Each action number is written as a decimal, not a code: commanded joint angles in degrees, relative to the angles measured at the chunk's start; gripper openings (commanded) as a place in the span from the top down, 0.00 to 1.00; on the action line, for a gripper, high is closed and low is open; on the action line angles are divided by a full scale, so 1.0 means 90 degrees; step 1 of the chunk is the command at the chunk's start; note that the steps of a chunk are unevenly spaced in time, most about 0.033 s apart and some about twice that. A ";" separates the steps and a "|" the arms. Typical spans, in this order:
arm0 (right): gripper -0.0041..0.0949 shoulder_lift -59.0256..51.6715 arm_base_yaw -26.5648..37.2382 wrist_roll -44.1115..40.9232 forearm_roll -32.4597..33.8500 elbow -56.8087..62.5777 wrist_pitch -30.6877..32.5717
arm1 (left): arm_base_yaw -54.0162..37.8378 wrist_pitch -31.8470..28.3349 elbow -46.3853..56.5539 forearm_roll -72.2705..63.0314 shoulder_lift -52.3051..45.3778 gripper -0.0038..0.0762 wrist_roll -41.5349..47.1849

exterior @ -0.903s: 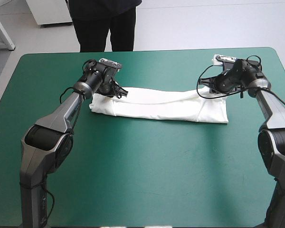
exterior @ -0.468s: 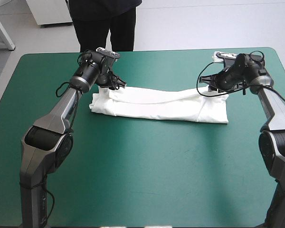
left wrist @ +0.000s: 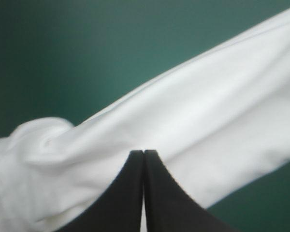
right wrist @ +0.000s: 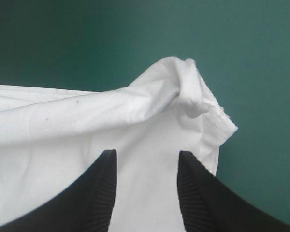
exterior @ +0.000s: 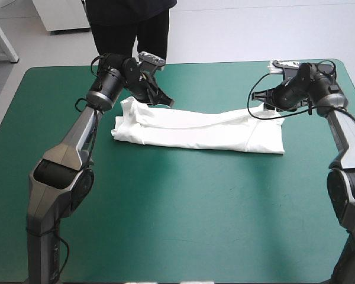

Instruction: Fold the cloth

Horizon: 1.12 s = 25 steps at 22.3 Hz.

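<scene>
The T-shirt (exterior: 201, 133) lay as a long folded band across the upper middle of the high view, on the teal-green worktop (exterior: 177, 225). The left tool (left wrist: 143, 153) had its black fingers (left wrist: 125, 193) pressed together in one point with a sliver of white between them. It hung empty above the shirt's far edge near the band's left end, where the cloth was bunched and a little raised. The right tool (right wrist: 147, 153) had its fingers apart and gripped nothing, with the band's right-end corner between and ahead of them.

The shirt looked light, thin and limp. It would likely sag and crease wherever unsupported, and a shallow pinch might drag only one layer. The stitched hem (right wrist: 217, 116) at the right corner seemed the firmest place to take hold, matched by the far edge at the other end, so that the layers came up evenly. No brand, label or writing could be read; only a few faint specks (right wrist: 48, 116) showed on the cloth.
</scene>
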State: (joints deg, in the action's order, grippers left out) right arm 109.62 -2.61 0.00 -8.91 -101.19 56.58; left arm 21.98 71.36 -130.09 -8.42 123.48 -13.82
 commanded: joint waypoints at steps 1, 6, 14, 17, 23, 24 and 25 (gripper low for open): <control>0.56 -0.0459 0.0074 0.0000 0.0025 -0.0207 -0.0154 | 0.0456 -0.0077 -0.0252 -0.0799 -0.0407 0.98 -0.0388; 0.56 -0.0495 0.0074 0.0000 0.0025 -0.0207 -0.0144 | 0.1029 -0.0090 -0.0240 -0.0805 -0.0114 0.98 -0.0388; 0.56 -0.0495 0.0079 0.0000 0.0014 -0.0207 -0.0132 | 0.1220 -0.0150 -0.0240 -0.0258 0.0671 0.98 -0.0196; 0.56 -0.0495 0.0079 0.0000 -0.0001 -0.0207 -0.0132 | 0.1220 -0.0202 -0.0240 -0.0218 0.0943 0.98 -0.0154; 0.56 -0.0587 0.0202 -0.0106 -0.0207 -0.0195 0.0058 | 0.1220 -0.0263 -0.0240 -0.0343 0.1120 0.98 -0.0154; 0.56 -0.0636 0.0318 -0.0087 -0.0351 -0.0184 0.0110 | 0.1220 -0.0263 -0.0240 -0.0373 0.1120 0.98 -0.0154; 0.56 -0.0676 0.0415 0.0000 -0.0500 -0.0184 0.0162 | 0.1220 -0.0263 -0.0240 -0.0372 0.1120 0.98 -0.0154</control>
State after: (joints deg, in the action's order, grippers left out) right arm 108.19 -1.36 -0.76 -10.60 -101.19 58.52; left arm 32.82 70.36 -130.78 -10.15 136.43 -15.70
